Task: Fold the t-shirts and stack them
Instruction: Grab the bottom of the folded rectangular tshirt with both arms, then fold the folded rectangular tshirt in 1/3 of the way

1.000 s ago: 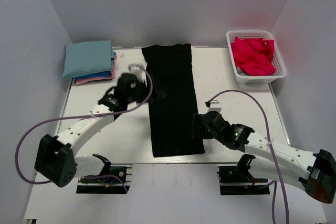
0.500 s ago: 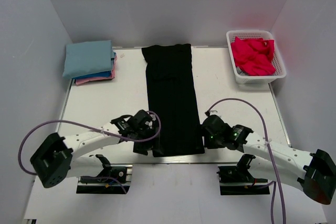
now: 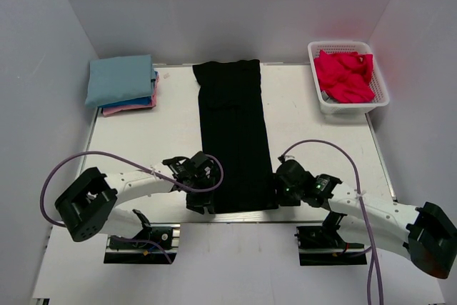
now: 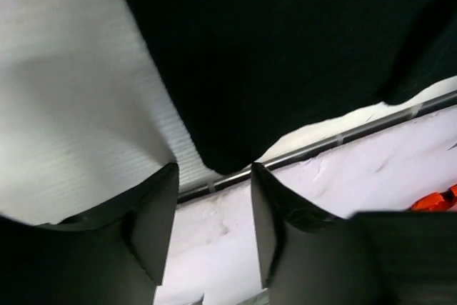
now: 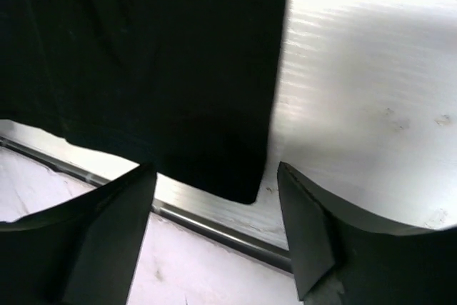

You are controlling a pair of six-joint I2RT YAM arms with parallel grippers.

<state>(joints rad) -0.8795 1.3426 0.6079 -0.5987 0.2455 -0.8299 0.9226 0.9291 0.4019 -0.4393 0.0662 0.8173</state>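
Observation:
A large black t-shirt (image 3: 234,133) lies folded into a long strip down the middle of the table. My left gripper (image 3: 206,203) is open at its near left corner, which shows between the fingers in the left wrist view (image 4: 221,155). My right gripper (image 3: 275,198) is open at the near right corner, which shows in the right wrist view (image 5: 235,176). Neither holds cloth. A stack of folded light blue, blue and pink t-shirts (image 3: 121,83) lies at the far left. Bright red t-shirts (image 3: 344,75) fill the basket.
The white lattice basket (image 3: 377,95) stands at the far right. The table's metal front edge (image 5: 214,230) runs right under both grippers. White walls enclose the table on three sides.
My left gripper came from the shirt's upper left down to its near left corner. My right gripper moved down to the near right corner. The shirt's left side now lies flat.

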